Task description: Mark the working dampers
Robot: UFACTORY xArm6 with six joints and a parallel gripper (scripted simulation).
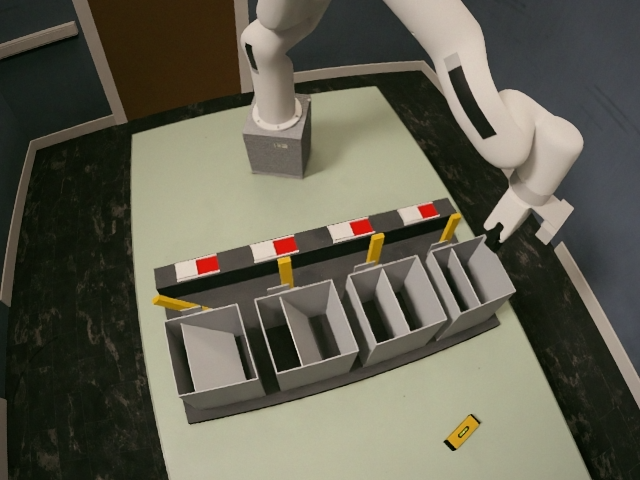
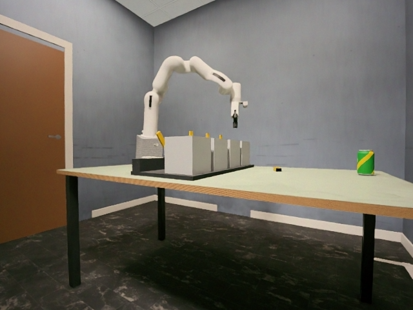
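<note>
The gripper point(image 1: 494, 235), fingers clenched on nothing, hung above the rightmost damper point(image 1: 469, 286). Three yellow levers stood upright; the leftmost lever point(image 1: 175, 303) seemingly lay almost flat, pointing left.

Grey dampers point(image 1: 305, 333), yellow levers point(image 1: 375, 246), red-and-white sliders point(image 1: 273, 249), green-and-yellow striped can point(image 2: 365, 162)

Smooth white arm point(image 1: 480, 87) with black inset strips; dark-tipped gripper point(image 1: 494, 236)
</note>
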